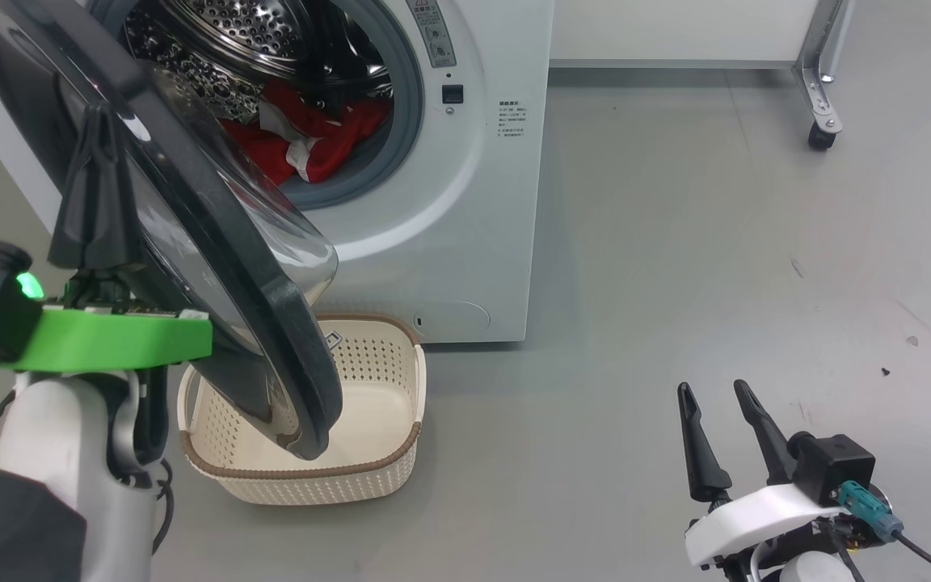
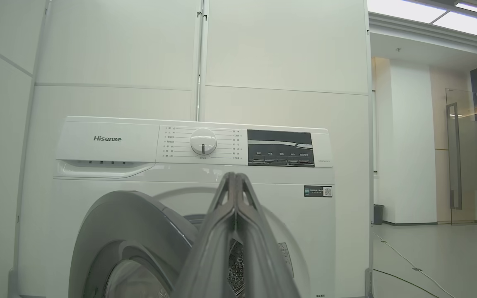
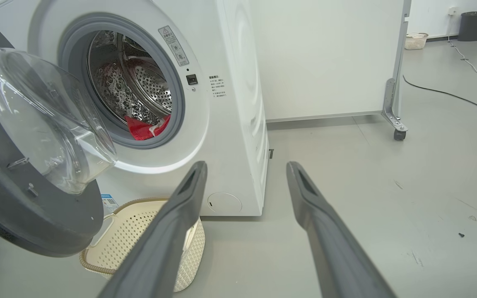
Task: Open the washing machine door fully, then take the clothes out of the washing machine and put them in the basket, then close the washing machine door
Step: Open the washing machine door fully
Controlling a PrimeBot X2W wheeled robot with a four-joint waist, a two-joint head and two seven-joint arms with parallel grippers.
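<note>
The washing machine door (image 1: 284,339) hangs half open over the basket (image 1: 352,485); the closed, empty left gripper (image 1: 98,113) could slip off it, right gripper (image 1: 712,388) spread wide.

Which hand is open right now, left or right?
The right hand: its two fingers stand clearly apart. The left hand has its fingers pressed together.

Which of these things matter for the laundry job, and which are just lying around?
Part of the job: washing machine door, clothes, washing machine, basket.
Just lying about: caster wheel, floor cable, dark bin, distant basket.
</note>
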